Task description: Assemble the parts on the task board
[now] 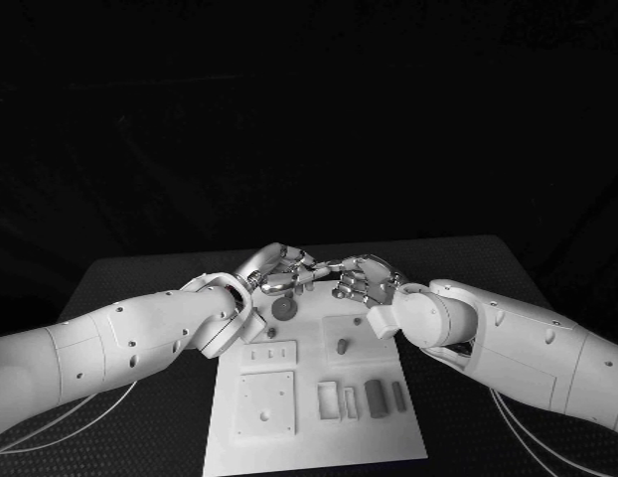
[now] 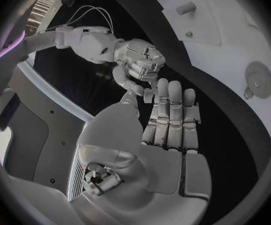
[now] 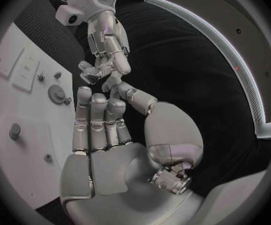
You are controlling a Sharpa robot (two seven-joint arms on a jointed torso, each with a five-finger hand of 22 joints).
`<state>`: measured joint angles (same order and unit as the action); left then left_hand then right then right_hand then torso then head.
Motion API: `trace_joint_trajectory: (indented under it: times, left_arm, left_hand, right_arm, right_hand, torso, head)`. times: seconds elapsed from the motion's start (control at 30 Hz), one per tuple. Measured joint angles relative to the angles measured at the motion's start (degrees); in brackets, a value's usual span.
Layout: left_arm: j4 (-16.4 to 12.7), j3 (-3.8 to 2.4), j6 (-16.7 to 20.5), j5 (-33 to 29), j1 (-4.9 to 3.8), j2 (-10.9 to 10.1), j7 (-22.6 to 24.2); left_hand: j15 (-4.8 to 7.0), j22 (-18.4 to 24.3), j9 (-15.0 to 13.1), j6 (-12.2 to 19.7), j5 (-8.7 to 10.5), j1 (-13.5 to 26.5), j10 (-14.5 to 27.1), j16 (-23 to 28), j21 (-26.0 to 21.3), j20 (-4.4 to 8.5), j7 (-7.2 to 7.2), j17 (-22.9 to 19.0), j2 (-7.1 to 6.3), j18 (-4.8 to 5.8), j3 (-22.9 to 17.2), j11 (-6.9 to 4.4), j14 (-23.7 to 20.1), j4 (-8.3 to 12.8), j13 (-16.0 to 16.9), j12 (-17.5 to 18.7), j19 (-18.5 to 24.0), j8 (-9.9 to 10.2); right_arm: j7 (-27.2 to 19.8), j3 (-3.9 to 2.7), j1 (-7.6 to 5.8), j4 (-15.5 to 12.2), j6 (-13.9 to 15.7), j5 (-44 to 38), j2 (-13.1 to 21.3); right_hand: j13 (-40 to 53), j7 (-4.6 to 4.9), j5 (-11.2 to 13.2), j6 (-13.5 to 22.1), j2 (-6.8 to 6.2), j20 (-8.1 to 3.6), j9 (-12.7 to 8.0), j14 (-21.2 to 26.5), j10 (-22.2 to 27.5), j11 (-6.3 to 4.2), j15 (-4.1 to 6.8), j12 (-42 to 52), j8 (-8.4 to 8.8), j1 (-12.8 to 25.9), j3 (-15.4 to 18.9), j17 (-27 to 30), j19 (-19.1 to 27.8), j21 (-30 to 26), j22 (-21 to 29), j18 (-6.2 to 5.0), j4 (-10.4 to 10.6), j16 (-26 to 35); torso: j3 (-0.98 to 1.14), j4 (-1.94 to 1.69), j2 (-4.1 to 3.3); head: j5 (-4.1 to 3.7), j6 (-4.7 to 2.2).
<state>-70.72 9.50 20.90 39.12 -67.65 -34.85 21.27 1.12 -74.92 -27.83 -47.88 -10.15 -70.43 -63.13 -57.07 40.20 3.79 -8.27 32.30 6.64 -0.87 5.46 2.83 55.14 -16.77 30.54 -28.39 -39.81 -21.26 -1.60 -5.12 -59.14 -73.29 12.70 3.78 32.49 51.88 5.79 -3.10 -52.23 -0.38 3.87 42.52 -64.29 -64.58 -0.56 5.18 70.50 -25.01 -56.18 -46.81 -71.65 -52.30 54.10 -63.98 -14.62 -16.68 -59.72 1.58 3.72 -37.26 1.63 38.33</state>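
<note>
Both hands met fingertip to fingertip above the far end of the white board (image 1: 324,437). The left hand (image 1: 278,270) and right hand (image 1: 364,278) pinched a small part (image 2: 149,93) between them; its long axis was unclear.

A black bench (image 1: 152,273) is seen in the head view, its far edge lying beyond the middle of the picture and its corners rounded. Its top is finely textured. Thin pale cables (image 1: 66,422) are draped over its near left part, and a like pair (image 1: 539,442) is seen over its near right part. Behind the bench a dark backdrop (image 1: 309,109) is hung, with faint folds in it. In the left wrist view, cables (image 2: 85,12) are seen looped against the black beyond the bench's dark top (image 2: 98,80). The same dark top (image 3: 173,55) is shown in the right wrist view.
</note>
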Motion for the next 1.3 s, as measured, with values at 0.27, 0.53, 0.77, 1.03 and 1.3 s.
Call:
trace_joint_trajectory:
  times: [0.27,0.53,0.77,1.03,1.3]
  left_arm:
    - [-0.19,-0.01,-1.16,-3.18,0.0,-0.05,-0.03]
    - [-0.29,-0.02,-2.51,-8.61,0.0,-0.11,-0.3]
    - [-0.21,-0.02,-4.07,-11.55,0.0,-0.09,-1.13]
    - [-0.19,-0.02,-6.35,-13.8,0.0,-0.06,-2.14]
    - [0.15,-0.02,-8.12,-17.25,0.0,-0.07,-2.75]
  left_hand:
    - [0.1,0.01,0.0,-0.21,-0.33,-2.8,0.0,-0.22,0.0,0.0,-0.21,-0.02,1.44,0.0,0.74,0.0,-0.28,0.1,-0.26,0.2,0.0,-0.27]
    - [0.0,0.01,-0.02,-0.21,-0.54,-3.55,-0.01,-0.22,0.0,-0.05,-0.21,-0.07,1.56,0.0,1.06,0.0,-0.4,0.1,-0.27,0.23,0.05,-0.5]
    - [0.0,0.01,-0.25,-0.21,-0.78,-5.54,-0.03,-0.44,0.0,0.0,-0.21,-0.07,1.29,0.0,2.08,0.02,-0.4,0.19,-0.4,0.23,0.41,-0.87]
    - [-0.01,0.01,-0.36,-0.62,-0.77,-7.16,-0.06,-0.66,0.0,0.0,-0.2,-0.14,-0.53,0.0,3.9,0.04,-0.39,-0.05,-0.54,0.23,0.41,-1.17]
    - [-0.01,-0.03,-0.35,-0.62,-0.77,-6.61,-0.07,-0.66,0.0,0.0,-0.2,-0.19,-1.08,0.0,3.9,0.05,-0.39,-0.05,-0.59,0.23,0.41,-1.29]
  right_arm:
    - [0.0,0.0,0.01,0.2,-0.01,-0.45,0.11]
    - [0.0,0.0,0.01,0.3,-0.01,-0.92,0.19]
    - [0.02,0.0,0.01,0.26,-0.01,-1.09,0.05]
    - [0.02,0.0,0.01,0.23,0.0,-1.2,-0.2]
    - [0.02,0.0,0.01,0.26,0.0,-1.31,-0.19]
  right_hand:
    - [0.0,0.0,0.0,0.0,0.0,-0.21,0.0,-0.08,0.0,0.0,-0.08,0.0,0.03,0.0,0.0,0.0,-0.21,0.25,0.0,0.0,0.0,-0.16]
    - [0.0,-0.07,0.0,-0.07,0.0,-0.21,0.0,-0.08,0.0,0.0,-0.09,0.0,0.2,0.0,-0.02,0.06,-0.21,0.25,0.05,0.0,-0.02,-0.15]
    - [0.0,-0.09,0.0,-0.09,-0.01,-0.21,0.03,-0.08,0.0,0.0,-0.1,0.0,0.26,-0.01,-0.28,0.06,-0.21,0.25,0.05,0.0,-0.05,-0.15]
    - [0.0,-0.11,0.0,-0.11,-0.01,-0.2,0.04,-0.07,0.0,0.0,-0.11,0.0,0.42,-0.01,-0.32,0.12,-0.2,0.25,0.11,0.0,-0.01,-0.15]
    - [-0.04,-0.13,0.0,-0.13,-0.01,-0.2,1.2,-0.13,0.0,0.0,-0.08,0.22,0.31,-0.01,-0.32,0.12,-0.2,0.25,0.11,0.0,-0.01,-0.15]
  torso:
    - [-0.07,-0.01,0.02]
    - [-0.06,0.01,0.02]
    - [-0.01,-0.01,0.02]
    - [-0.01,-0.01,0.02]
    - [-0.01,-0.01,0.03]
  head:
    - [-0.14,-0.03]
    - [-0.15,0.03]
    - [-0.15,0.17]
    - [-0.15,0.29]
    - [-0.22,0.34]
